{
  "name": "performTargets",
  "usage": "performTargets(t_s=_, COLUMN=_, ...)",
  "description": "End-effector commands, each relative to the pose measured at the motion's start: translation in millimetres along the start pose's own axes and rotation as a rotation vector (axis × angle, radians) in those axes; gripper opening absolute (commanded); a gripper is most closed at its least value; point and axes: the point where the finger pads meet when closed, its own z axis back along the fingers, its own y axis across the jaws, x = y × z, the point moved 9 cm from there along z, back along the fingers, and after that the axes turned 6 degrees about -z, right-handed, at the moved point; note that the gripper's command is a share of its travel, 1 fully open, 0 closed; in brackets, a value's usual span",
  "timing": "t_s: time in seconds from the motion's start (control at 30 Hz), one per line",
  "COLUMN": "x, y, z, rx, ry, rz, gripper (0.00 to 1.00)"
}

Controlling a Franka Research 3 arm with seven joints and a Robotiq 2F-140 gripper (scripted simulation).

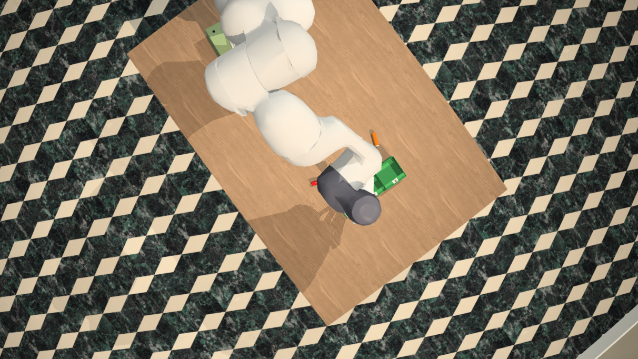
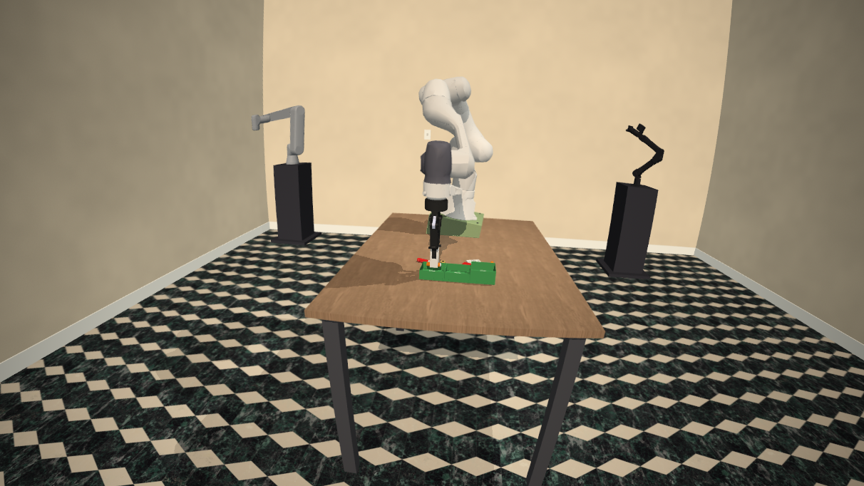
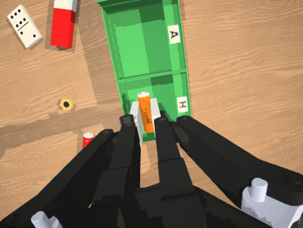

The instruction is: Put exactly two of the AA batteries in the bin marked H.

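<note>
My gripper (image 3: 146, 110) (image 2: 433, 266) is shut on an orange AA battery (image 3: 146, 112), which has a white end. In the wrist view the battery is over the bin marked H (image 3: 182, 104), the green compartment at the near end of the row. How deep it is in the bin I cannot tell. A red battery (image 3: 88, 139) (image 1: 313, 182) lies on the table to the left, partly hidden by a finger in the wrist view. Another orange battery (image 1: 375, 139) lies on the table beyond the bins. The arm hides bin H in the top view.
Bin A (image 3: 131, 47) adjoins bin H, with a further green bin (image 1: 390, 171) beyond it. A domino (image 3: 25, 27), a red and white block (image 3: 63, 27) and a yellow nut (image 3: 66, 104) lie on the table left of the bins in the wrist view.
</note>
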Motion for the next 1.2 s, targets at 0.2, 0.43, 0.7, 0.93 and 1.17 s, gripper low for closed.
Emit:
performTargets(t_s=0.2, x=-0.3, y=4.6, z=-12.9, rx=0.013, ry=0.0, rz=-0.011, gripper=0.05)
performTargets(t_s=0.43, x=-0.3, y=6.7, z=-12.8, rx=0.013, ry=0.0, rz=-0.011, gripper=0.05)
performTargets(t_s=0.7, x=-0.4, y=6.7, z=-12.8, rx=0.013, ry=0.0, rz=-0.011, gripper=0.05)
performTargets(t_s=0.93, x=-0.4, y=6.7, z=-12.8, rx=0.013, ry=0.0, rz=-0.011, gripper=0.17)
performTargets(t_s=1.17, x=-0.4, y=6.7, z=-12.8, rx=0.013, ry=0.0, rz=-0.011, gripper=0.17)
